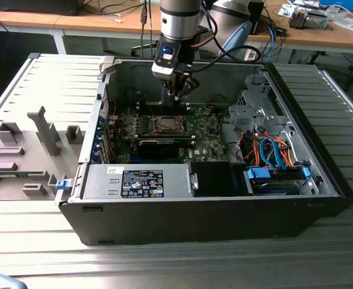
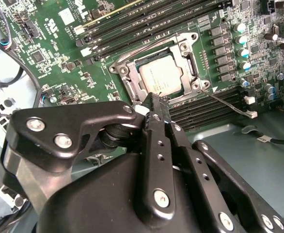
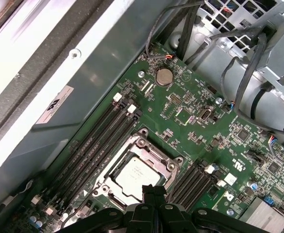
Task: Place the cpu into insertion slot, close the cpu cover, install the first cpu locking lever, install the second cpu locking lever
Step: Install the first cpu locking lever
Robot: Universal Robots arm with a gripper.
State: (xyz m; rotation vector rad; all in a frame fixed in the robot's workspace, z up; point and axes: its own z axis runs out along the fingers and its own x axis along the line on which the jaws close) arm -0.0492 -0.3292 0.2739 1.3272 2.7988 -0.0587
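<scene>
Within metal cpu cover [image 2: 190, 63], square silvery cpu [image 2: 160, 77]

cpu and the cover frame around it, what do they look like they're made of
The cpu top looks like metal with a matte silvery-grey finish: pale and evenly lit, with faint print on it. The cpu cover looks like thin stamped sheet metal in a duller, darker grey, with bright glints along its bent edges. The exact alloys can't be told.

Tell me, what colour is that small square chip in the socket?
Silvery-grey metal. The cpu shows best in the second wrist view.
</scene>
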